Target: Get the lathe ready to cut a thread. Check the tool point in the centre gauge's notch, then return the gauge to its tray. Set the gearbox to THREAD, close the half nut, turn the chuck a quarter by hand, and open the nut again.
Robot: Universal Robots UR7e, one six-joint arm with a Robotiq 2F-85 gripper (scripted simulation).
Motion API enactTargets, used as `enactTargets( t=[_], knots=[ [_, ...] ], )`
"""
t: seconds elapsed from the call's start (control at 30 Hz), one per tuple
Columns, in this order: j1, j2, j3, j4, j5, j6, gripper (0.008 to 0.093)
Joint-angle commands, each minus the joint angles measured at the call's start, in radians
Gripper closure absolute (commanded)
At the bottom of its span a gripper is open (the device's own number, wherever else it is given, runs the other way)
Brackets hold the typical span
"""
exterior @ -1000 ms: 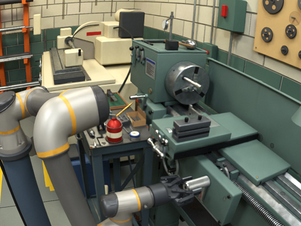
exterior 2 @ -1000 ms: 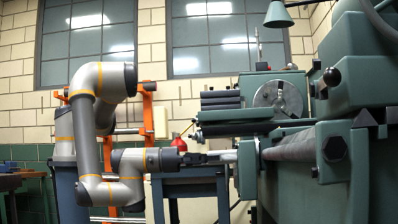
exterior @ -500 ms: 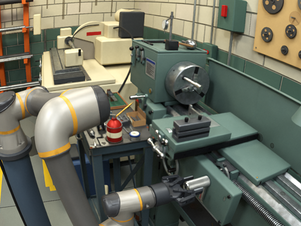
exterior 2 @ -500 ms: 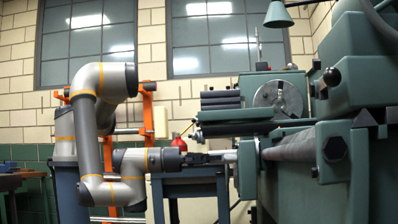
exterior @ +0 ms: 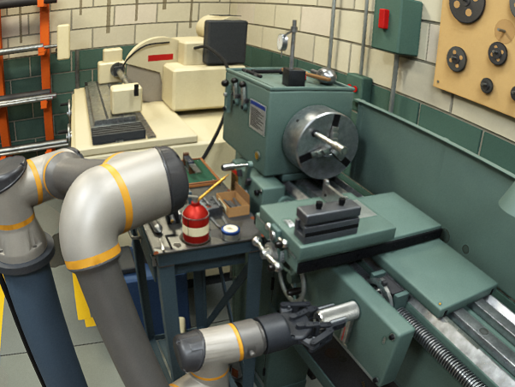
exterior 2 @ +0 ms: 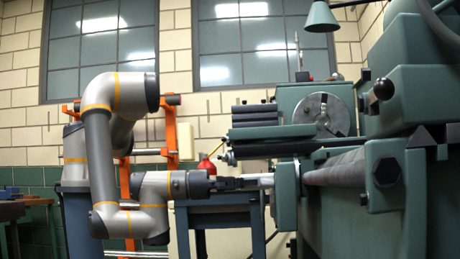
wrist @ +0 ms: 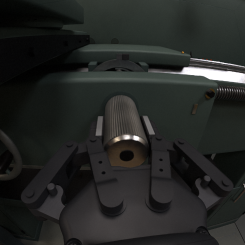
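The half-nut lever (exterior: 338, 311) (exterior 2: 256, 180) (wrist: 125, 130) is a ribbed steel handle sticking out of the front of the green carriage apron (exterior: 363, 317). My gripper (exterior: 325, 322) (exterior 2: 235, 182) (wrist: 124, 130) grips this handle, low in front of the lathe. The chuck (exterior: 321, 141) (exterior 2: 321, 113) sits on the headstock above, with a bar in its jaws. The tool post (exterior: 327, 218) stands on the carriage. The gearbox lever (exterior: 234, 166) juts from the headstock's lower left. A green-lined tray (exterior: 199, 170) sits on the cart behind the red oil can (exterior: 195, 222); the gauge is too small to tell.
The apron face and the handwheel (wrist: 8, 160) crowd the gripper on the left. The leadscrew (exterior: 436, 349) runs to the right. A blue tool cart (exterior: 201, 252) stands just behind my forearm. An orange rack (exterior 2: 165, 144) stands by the wall.
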Motion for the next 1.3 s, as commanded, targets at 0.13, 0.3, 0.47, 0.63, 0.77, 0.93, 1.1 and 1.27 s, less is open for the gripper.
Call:
enactTargets(
  t=[0.13,0.3,0.47,0.63,0.77,0.93,1.1,1.27],
  knots=[
    [0.0,-0.001,0.0,0.001,-0.001,0.0,0.0689],
    [0.0,-0.001,0.0,0.001,-0.001,0.0,0.0789],
    [0.0,-0.001,0.0,0.001,-0.001,0.0,0.0889],
    [0.0,-0.001,0.0,0.001,-0.001,0.0,0.0934],
    [0.0,-0.001,0.0,0.001,-0.001,-0.003,0.0934],
    [0.0,-0.001,0.0,0.001,-0.001,-0.016,0.0934],
    [0.0,-0.001,0.0,0.001,-0.001,-0.043,0.0934],
    [0.0,-0.001,0.0,0.001,-0.001,-0.088,0.0934]
  ],
)
